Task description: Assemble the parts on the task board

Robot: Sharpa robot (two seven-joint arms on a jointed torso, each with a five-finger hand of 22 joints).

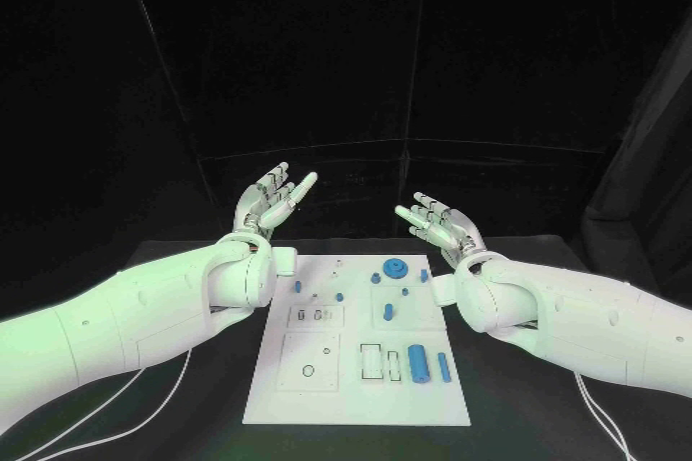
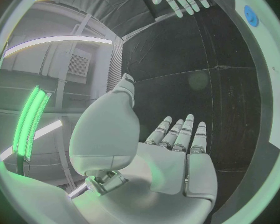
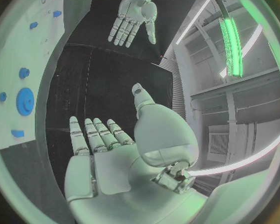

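The white task board [image 1: 281, 396] lies in the middle of the black table. Several small blue parts lie on it: a round disc [image 1: 394, 269] near its far edge, a long cylinder [image 1: 418, 362] and a thin bar [image 1: 444, 367] near the front right. My left hand [image 1: 274, 205] is raised above the far left of the board, palm facing inward, fingers spread, holding nothing. My right hand [image 1: 441, 222] is raised above the far right, also spread and empty. In the wrist views the left hand [image 2: 177, 154] and right hand [image 3: 102, 149] show bare palms; the disc [image 3: 25, 101] sits on the board's edge [image 3: 15, 45].
Black curtains hang behind the black table [image 1: 173, 256]. White cables [image 1: 123, 401] trail off the front left beside my left arm, and another cable [image 1: 603, 421] runs at the front right. Bare table lies on either side of the board.
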